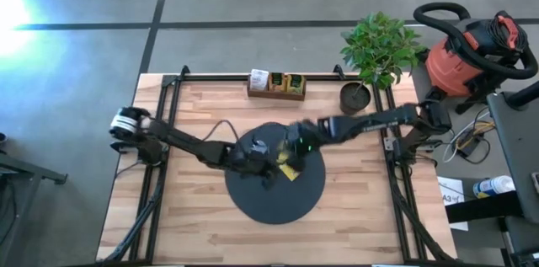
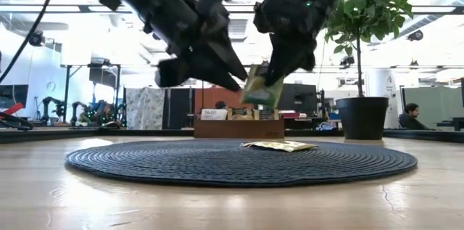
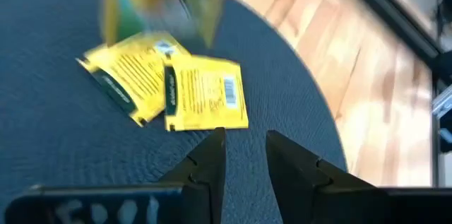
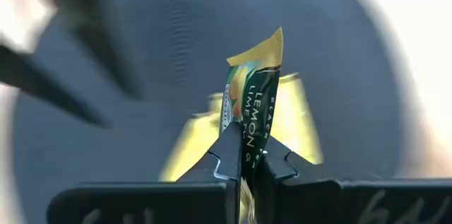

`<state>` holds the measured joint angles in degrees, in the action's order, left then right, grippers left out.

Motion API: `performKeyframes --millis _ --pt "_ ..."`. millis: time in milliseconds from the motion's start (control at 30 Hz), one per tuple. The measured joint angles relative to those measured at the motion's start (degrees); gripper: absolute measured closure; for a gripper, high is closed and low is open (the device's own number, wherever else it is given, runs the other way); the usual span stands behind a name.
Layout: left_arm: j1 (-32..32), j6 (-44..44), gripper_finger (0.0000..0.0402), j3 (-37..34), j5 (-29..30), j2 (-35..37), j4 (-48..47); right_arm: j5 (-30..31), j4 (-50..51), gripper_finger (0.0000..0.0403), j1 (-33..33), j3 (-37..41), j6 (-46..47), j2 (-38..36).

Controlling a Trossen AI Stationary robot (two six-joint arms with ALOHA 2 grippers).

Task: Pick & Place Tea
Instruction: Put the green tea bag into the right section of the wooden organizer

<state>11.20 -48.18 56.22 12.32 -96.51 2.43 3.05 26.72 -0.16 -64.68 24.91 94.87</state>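
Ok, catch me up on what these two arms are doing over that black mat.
The right gripper is shut on a yellow-and-green tea packet, holding it in the air above the black mat. Two yellow packets lie on the mat, overlapping. The left gripper hovers over the mat near them, fingers apart and holding nothing. A wooden tray sits at the table's far edge.
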Motion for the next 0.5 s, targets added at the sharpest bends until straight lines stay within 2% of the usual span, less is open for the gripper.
performKeyframes --millis 167,300,400,500 --pt "-0.02 -0.93 0.0303 -4.39 3.28 5.96 -0.06 2.7 10.09 0.0393 -12.57 -8.52 -16.7 0.35" --pt "-0.04 -2.99 0.0303 -8.43 4.87 9.15 1.73 1.06 13.09 0.0394 -23.3 -14.14 -25.78 3.25" --pt "-0.07 -4.11 0.0303 -11.1 5.75 9.77 4.28 -2.03 13.37 0.0394 -28.24 -17.73 -31.03 6.41" --pt "-0.11 -5.14 0.0303 -12.71 5.56 9.69 7.76 -2.33 13.88 0.0394 -30.38 -21.23 -36.56 10.5"
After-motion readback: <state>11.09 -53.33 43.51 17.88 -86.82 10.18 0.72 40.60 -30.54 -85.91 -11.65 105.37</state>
